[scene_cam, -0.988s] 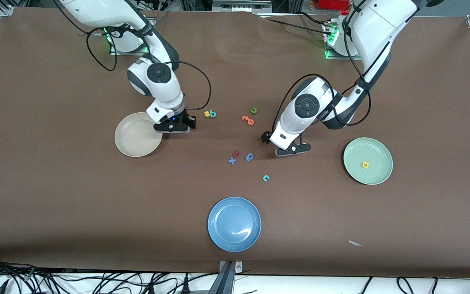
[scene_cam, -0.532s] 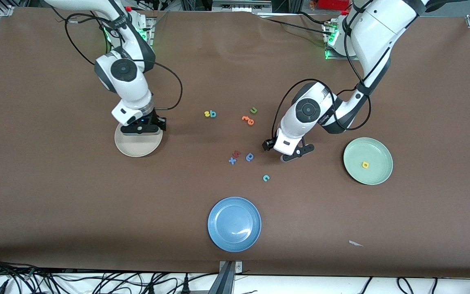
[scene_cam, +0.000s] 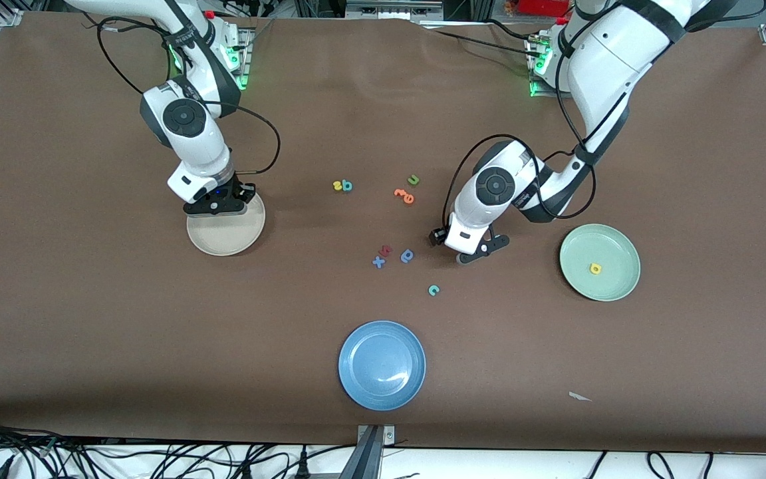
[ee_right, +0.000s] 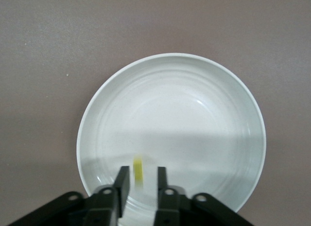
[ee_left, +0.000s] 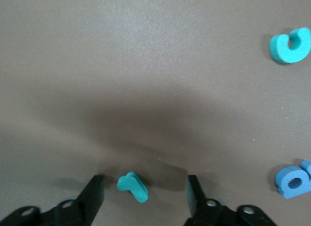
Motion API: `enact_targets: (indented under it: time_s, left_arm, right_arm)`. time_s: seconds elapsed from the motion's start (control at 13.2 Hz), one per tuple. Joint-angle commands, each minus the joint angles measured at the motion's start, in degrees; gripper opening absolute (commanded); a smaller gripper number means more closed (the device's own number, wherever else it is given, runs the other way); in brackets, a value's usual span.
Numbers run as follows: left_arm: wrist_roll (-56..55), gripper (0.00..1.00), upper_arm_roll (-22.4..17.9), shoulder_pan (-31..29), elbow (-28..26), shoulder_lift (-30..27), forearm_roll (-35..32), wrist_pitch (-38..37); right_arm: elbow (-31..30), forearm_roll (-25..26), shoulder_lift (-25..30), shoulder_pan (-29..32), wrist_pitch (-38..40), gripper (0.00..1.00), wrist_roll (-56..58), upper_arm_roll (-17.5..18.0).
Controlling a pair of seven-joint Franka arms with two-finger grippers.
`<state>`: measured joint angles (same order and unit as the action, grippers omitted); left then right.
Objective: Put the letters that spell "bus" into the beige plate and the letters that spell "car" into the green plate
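Observation:
My right gripper [ee_right: 139, 182] hangs over the beige plate [scene_cam: 223, 237], fingers open. A blurred yellow letter [ee_right: 139, 169] sits between them with a gap on each side; its shape cannot be read. My left gripper [ee_left: 144, 194] is low on the table, open, with the teal "r" [ee_left: 132, 186] lying between its fingers, untouched. The teal "c" [scene_cam: 433, 290] lies nearer the camera than that gripper [scene_cam: 479, 249]. The yellow "s" [scene_cam: 338, 185] and teal "b" [scene_cam: 348, 186] touch each other mid-table. The yellow "a" [scene_cam: 596, 269] rests in the green plate [scene_cam: 612, 247].
A blue plate [scene_cam: 382, 364] lies near the front edge. Loose letters lie mid-table: a green "u" [scene_cam: 413, 179], orange ones [scene_cam: 405, 195], a red one [scene_cam: 386, 250], a blue "x" [scene_cam: 378, 262] and a blue "a"-like letter [scene_cam: 407, 255]. A paper scrap [scene_cam: 580, 397] lies toward the left arm's end.
My right gripper moved from beside the beige plate to over it, and its fingers parted from the yellow letter. My left gripper shifted slightly and narrowed around the teal "r".

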<state>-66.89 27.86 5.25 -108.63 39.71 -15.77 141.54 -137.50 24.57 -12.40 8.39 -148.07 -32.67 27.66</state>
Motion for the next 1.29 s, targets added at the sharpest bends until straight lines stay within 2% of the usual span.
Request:
enact_targets:
  time_s: [0.0, 0.15, 0.23, 0.46, 0.61, 0.99, 1.22]
  left_arm:
    - [-2.6, 0.65, -0.3, 0.6, -0.6, -0.4, -2.2, 0.5]
    - [-2.8, 0.55, -0.3, 0.7, -0.7, -0.4, -2.2, 0.4]
    - [-2.8, 0.54, -0.3, 0.8, -0.7, -0.4, -2.2, 0.5]
    - [-3.6, 0.45, -0.3, 0.7, -0.7, -0.4, -4.3, 0.4]
    - [-3.5, 0.38, -0.3, 0.6, -0.5, -0.4, -4.8, 0.3]
    - [-3.6, 0.28, -0.3, 0.3, -0.4, -0.8, -6.4, -0.3]
    - [-3.6, 0.20, -0.3, 0.4, -0.4, -0.7, -6.9, -0.3]
  right_arm:
    - [-0.6, -1.3, 0.8, 1.2, 0.1, 1.00, 1.5, 1.2]
    - [-0.6, -1.3, 1.1, 1.2, 0.2, 1.00, 1.5, 1.2]
    - [-0.5, -1.3, 1.1, 1.1, 0.2, 1.00, 1.2, 1.4]
    - [0.1, -2.6, -0.1, 0.4, 0.6, 1.00, -7.0, 6.4]
    - [1.5, -2.6, -1.8, -2.8, 0.6, 1.00, -13.5, 7.8]
    - [6.3, -2.3, -9.3, -12.9, 0.1, 1.00, -25.7, 7.2]
    - [10.0, -1.6, -13.1, -17.4, 0.2, 1.00, -30.4, 5.4]
